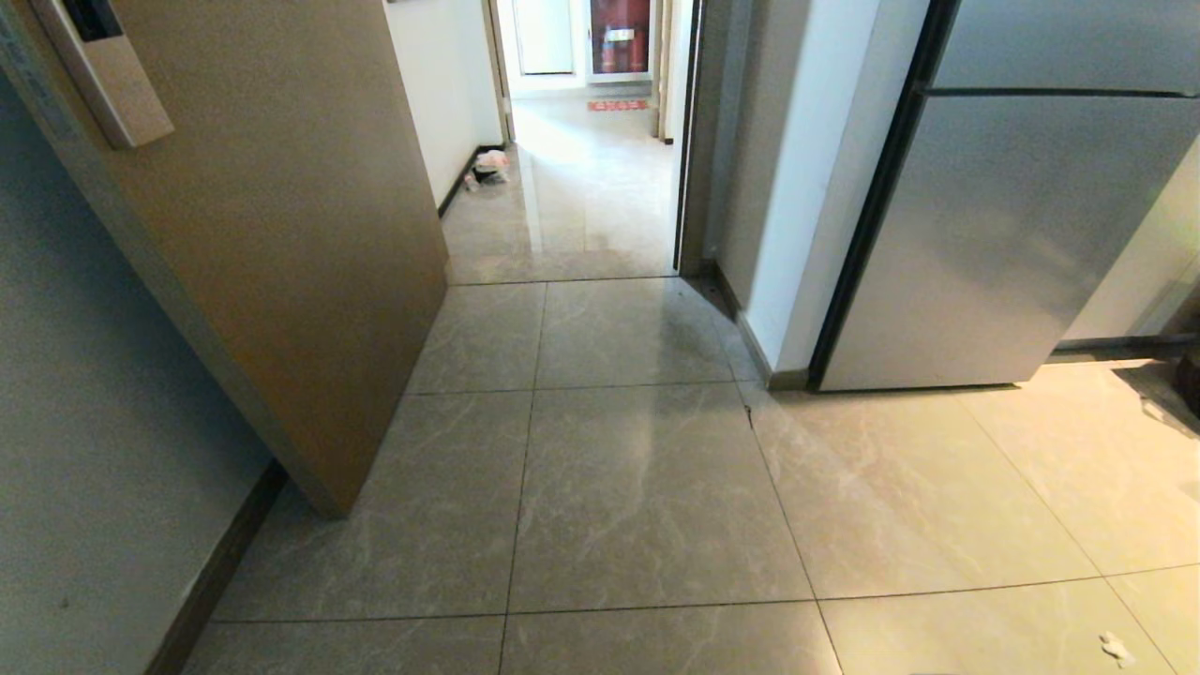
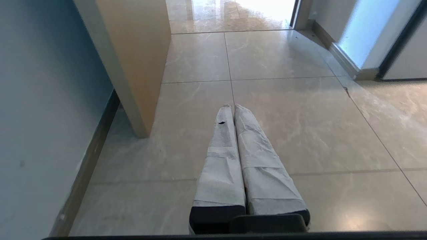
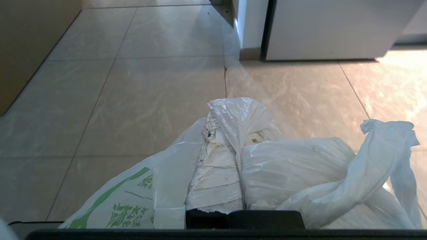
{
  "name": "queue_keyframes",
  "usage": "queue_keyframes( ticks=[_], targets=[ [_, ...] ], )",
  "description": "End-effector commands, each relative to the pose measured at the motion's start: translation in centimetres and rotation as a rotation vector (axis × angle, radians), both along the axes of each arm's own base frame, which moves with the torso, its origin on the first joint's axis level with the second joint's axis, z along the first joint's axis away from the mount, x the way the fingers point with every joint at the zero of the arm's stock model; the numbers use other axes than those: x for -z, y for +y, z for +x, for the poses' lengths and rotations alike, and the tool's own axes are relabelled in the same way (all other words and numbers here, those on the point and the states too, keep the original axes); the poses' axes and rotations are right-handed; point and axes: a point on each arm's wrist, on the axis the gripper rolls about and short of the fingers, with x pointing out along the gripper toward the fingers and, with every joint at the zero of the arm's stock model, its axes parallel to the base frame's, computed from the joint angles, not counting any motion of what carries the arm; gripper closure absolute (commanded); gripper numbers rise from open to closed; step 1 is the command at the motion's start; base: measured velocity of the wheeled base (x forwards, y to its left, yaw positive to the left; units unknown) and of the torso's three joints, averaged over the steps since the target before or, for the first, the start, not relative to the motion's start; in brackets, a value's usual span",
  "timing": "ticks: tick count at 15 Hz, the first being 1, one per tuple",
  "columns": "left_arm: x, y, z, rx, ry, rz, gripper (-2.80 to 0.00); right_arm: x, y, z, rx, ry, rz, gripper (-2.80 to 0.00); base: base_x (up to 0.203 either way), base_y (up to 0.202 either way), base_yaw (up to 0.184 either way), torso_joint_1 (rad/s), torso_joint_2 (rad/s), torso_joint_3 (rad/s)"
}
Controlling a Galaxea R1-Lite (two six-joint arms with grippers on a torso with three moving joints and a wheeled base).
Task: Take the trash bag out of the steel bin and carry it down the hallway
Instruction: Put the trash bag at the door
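- Head view, far left: a grey wall (image 1: 84, 375) with a dark skirting strip, then an open tan wooden door (image 1: 281, 234) swung into the room; neither arm shows here.
- Left gripper (image 2: 232, 106), seen from its own wrist camera, has its two wrapped fingers (image 2: 222, 160) pressed together with nothing between them. It hangs idle above the floor tiles (image 2: 300, 126), near the door's lower corner.
- Centre: the hallway (image 1: 572, 197) opens straight ahead past the doorway, its glossy tiles running to a bright far end. A small crumpled bag (image 1: 489, 167) lies by its left wall.
- Right gripper (image 3: 230, 106) is clamped tight on the trash bag (image 3: 293, 166); white plastic bunches over its fingers, the green-printed side drapes to one side and a twisted handle loop (image 3: 387, 150) to the other.
- Far right: a steel fridge (image 1: 1012, 234) beside a white wall corner.
- Judgement: the steel bin is in no view and the bag is in hand, so removal looks done; what remains is carrying it through the doorway and down the hallway.
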Motion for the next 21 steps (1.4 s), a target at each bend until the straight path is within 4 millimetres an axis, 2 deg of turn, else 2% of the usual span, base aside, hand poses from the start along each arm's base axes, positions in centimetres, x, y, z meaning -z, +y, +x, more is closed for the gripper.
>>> queue_keyframes(
  ticks=[1, 21],
  targets=[
    [0.04, 0.0, 0.0, -0.001, -0.001, 0.0, 0.0, -0.01, 0.0, 0.01, -0.001, 0.001, 0.0, 0.0, 0.194, 0.0, 0.002, 0.002, 0.0, 0.005],
    [0.04, 0.0, 0.0, -0.001, -0.001, 0.002, 0.0, -0.01, 0.0, 0.01, -0.001, 0.001, 0.0, 0.0, 0.192, 0.0, 0.001, 0.002, 0.0, 0.003]
  ],
)
